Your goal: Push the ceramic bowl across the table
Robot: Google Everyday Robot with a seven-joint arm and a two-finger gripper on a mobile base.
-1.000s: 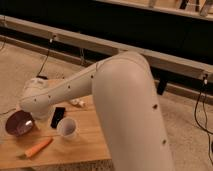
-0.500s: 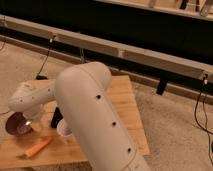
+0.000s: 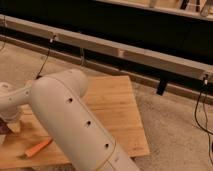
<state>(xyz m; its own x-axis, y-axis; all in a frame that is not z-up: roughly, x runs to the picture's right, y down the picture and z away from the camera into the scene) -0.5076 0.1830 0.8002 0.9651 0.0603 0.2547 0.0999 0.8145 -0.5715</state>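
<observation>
though the arm (image 3: 75, 125) fills the near left: part of the table hides behind it.
gripper: partly in view at the left edge; grip unknown.
ceramic bowl: dark sliver (image 3: 3, 127) at left edge, on the table.
table (image 3: 112, 107): right half bare to its edge.
orange object (image 3: 39, 148): near front edge.

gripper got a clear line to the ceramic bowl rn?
Probably yes, unconfirmed. The arm reaches to the table's left edge, with the gripper partly in view; only a sliver of the ceramic bowl shows there.
</observation>
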